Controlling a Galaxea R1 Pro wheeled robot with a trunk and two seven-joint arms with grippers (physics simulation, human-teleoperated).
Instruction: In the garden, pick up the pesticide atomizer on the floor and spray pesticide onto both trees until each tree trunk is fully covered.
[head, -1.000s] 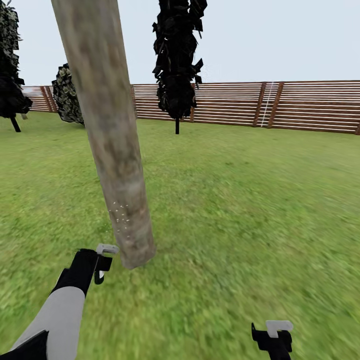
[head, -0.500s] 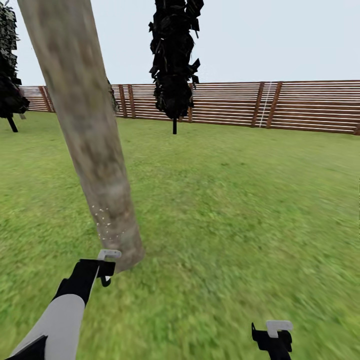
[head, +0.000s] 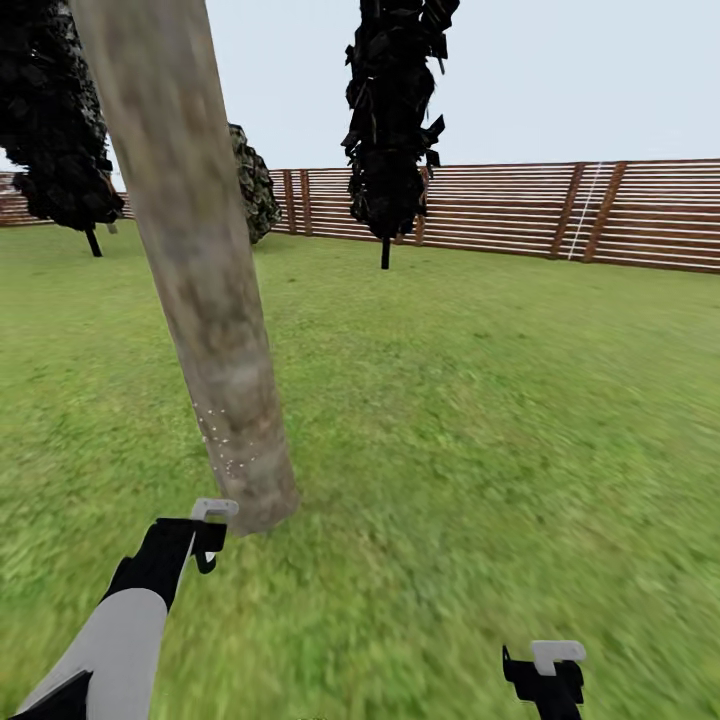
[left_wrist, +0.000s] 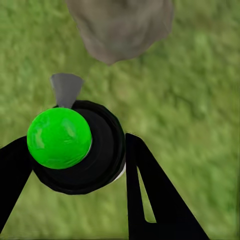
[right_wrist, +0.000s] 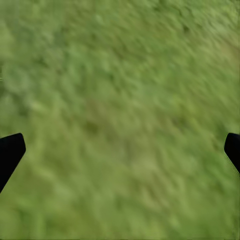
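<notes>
Left gripper (left_wrist: 75, 165) clamps round black, green-capped atomizer (left_wrist: 75, 147) near mottled trunk (head: 205, 300)

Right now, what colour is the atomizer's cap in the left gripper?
Bright green cap on a black body, clearest in the left wrist view.

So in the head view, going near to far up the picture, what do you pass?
Right gripper → left gripper holding the atomizer → speckled tree trunk base → lawn → dark cypress-like tree → slatted wooden fence.
</notes>
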